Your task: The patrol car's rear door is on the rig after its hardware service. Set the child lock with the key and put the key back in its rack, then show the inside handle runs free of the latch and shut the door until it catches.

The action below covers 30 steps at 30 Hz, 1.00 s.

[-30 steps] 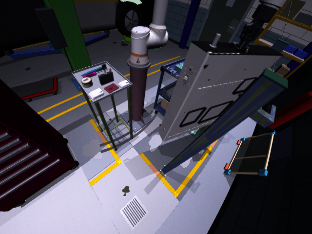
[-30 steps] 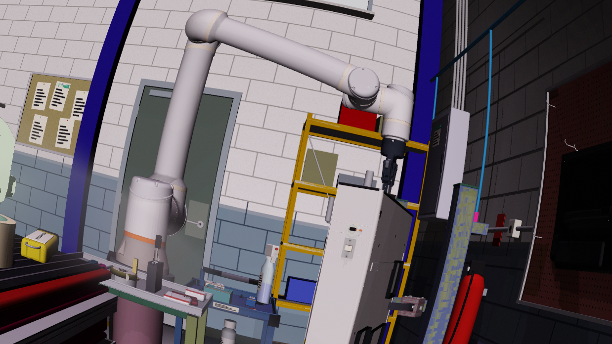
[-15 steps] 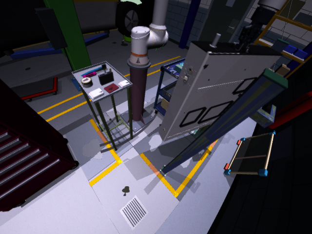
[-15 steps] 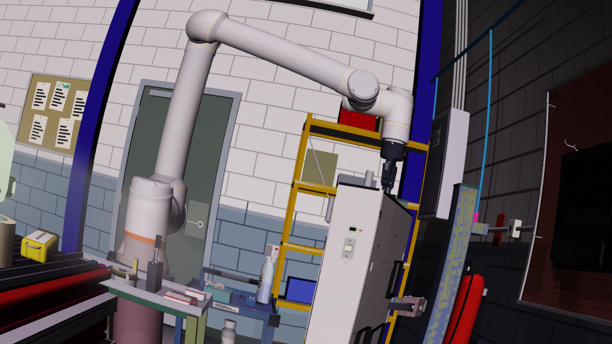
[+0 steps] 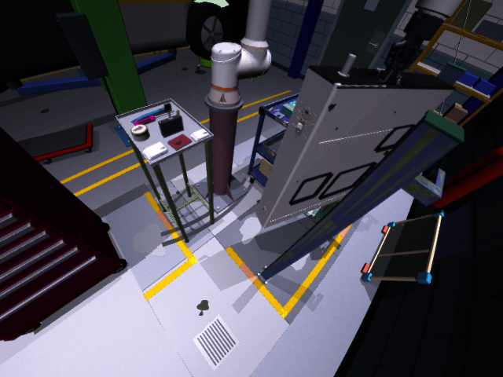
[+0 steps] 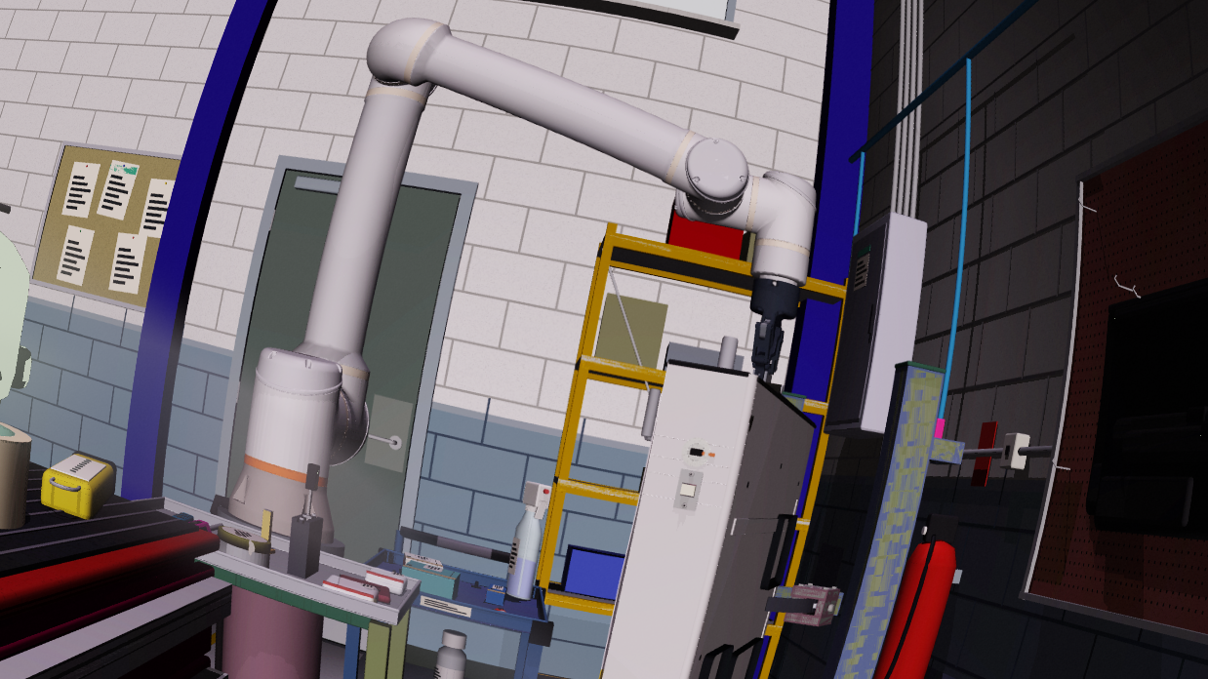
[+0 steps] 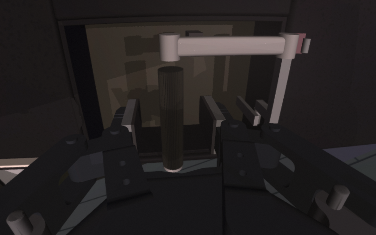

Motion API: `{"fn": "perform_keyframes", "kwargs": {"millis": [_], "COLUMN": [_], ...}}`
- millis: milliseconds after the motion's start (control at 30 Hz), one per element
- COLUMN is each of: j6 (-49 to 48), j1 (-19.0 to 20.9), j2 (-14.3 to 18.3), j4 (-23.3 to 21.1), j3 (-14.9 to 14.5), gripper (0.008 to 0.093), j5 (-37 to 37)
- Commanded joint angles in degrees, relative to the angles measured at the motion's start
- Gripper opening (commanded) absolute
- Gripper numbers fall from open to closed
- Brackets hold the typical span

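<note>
The grey rear door (image 5: 345, 150) stands part open on its rig, tilted away from the dark frame post (image 5: 357, 190). My gripper (image 7: 172, 116) hangs at the door's top edge (image 6: 767, 359), behind the door panel. It is open and holds nothing. In the wrist camera a dark ribbed handle bar (image 7: 170, 116) stands upright between my fingers, inside a recessed tan panel. A pale lever arm (image 7: 230, 45) runs across above it, with a thin rod (image 7: 280, 91) going down on the right. The key (image 5: 167, 109) stands in its black rack (image 5: 170, 125) on the small table.
The steel side table (image 5: 164, 130) stands left of my base pedestal (image 5: 223, 150). A blue cart (image 5: 272, 134) sits behind the door. A yellow shelf frame (image 6: 608, 405) rises beyond it. A red tool chest (image 5: 44, 251) fills the near left.
</note>
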Motion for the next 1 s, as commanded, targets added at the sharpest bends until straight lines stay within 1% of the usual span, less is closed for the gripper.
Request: {"fn": "perform_keyframes", "kwargs": {"millis": [0, 133, 800, 967], "j6": [0.00, 0.00, 0.00, 0.00], "j1": [0.00, 0.00, 0.00, 0.00], "j2": [-0.03, -0.02, -0.02, -0.02], "j4": [-0.02, -0.02, -0.02, -0.02], "j3": [-0.05, -0.05, -0.05, -0.05], "gripper": [0.0480, 0.0475, 0.0080, 0.0080], "j5": [0.00, 0.00, 0.00, 0.00]}}
